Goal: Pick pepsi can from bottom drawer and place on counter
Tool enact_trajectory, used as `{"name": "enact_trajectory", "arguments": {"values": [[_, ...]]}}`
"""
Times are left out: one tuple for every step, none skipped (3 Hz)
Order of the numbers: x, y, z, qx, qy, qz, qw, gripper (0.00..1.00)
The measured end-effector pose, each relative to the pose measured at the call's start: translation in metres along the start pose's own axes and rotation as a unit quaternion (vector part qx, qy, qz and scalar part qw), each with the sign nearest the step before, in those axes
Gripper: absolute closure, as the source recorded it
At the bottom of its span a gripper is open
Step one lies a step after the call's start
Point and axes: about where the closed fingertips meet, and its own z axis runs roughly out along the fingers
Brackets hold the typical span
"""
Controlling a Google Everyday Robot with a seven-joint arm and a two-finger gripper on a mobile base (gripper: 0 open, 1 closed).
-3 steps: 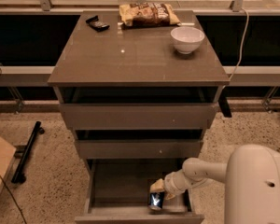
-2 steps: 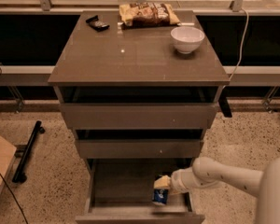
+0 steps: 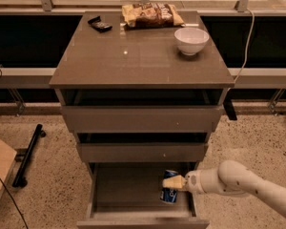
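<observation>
"Looking at the lower middle of the frame, is that the pepsi can (image 3: 168, 194) in the bottom drawer (image 3: 126, 191)?"

"Yes. It is toward the right side of the open drawer, leaning a little. The pincer (image 3: 173, 181) is clenched across its upper half, and the white arm (image 3: 238, 180) reaches in from the lower right."

"Is it off the drawer floor?"

"I cannot tell. Its lower end is near the front wall."

"How will it handle?"

"My guess is light if empty and fairly heavy if full, and nothing shows which. The thin wall is stiff but would dent under a hard squeeze. The painted skin is smooth, so it could slip or swing. A hold around the middle of the body, square to it, seems steadier than one near the rim."

"And the lift?"

"It should come out frontward, below the middle drawer (image 3: 142, 151), then rise to the bench (image 3: 128, 63). A white bowl (image 3: 191, 40) stands at the bench's right rear. A snack bag (image 3: 151, 15) and a small black object (image 3: 100, 25) lie along the back."
</observation>
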Motion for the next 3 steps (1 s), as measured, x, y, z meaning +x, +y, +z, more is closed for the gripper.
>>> {"name": "enact_trajectory", "arguments": {"values": [[0.002,0.025,-0.058,-0.033,-0.035,-0.069,0.9964,1.00],[0.006,0.044,-0.126,-0.042,-0.076,-0.128,0.9880,1.00],[-0.005,0.066,-0.202,-0.040,-0.110,-0.192,0.9745,1.00]]}}
